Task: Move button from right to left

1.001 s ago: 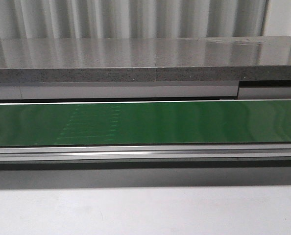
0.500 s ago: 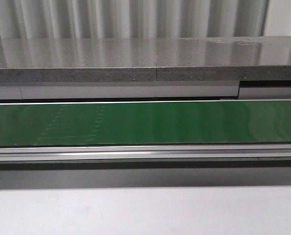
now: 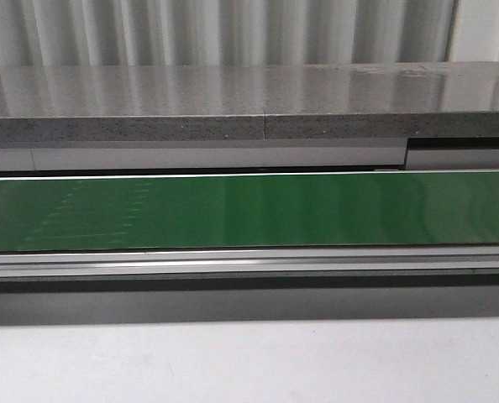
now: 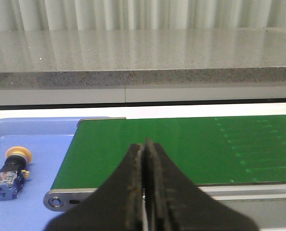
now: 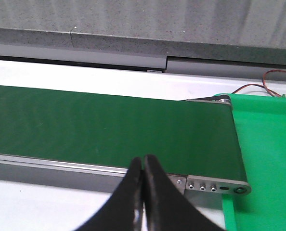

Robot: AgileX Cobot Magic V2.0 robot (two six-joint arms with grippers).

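The button [image 4: 9,172], with a yellow-orange cap, black collar and blue block, lies on its side on the blue tray [image 4: 42,139] beyond the belt's left end, seen only in the left wrist view. My left gripper [image 4: 144,144] is shut and empty, above the near edge of the green conveyor belt [image 4: 181,149], to the right of the button. My right gripper [image 5: 143,159] is shut and empty, over the belt's near rail by its right end. Neither gripper shows in the front view.
The green belt [image 3: 249,210] runs across the front view, with a metal rail [image 3: 249,262] in front and a grey stone ledge [image 3: 249,101] behind. A green tray [image 5: 263,144] sits past the belt's right end. Red wires [image 5: 273,84] lie behind it.
The faint pattern of marks on the belt has shifted to the left in the front view. My left gripper has moved lower.
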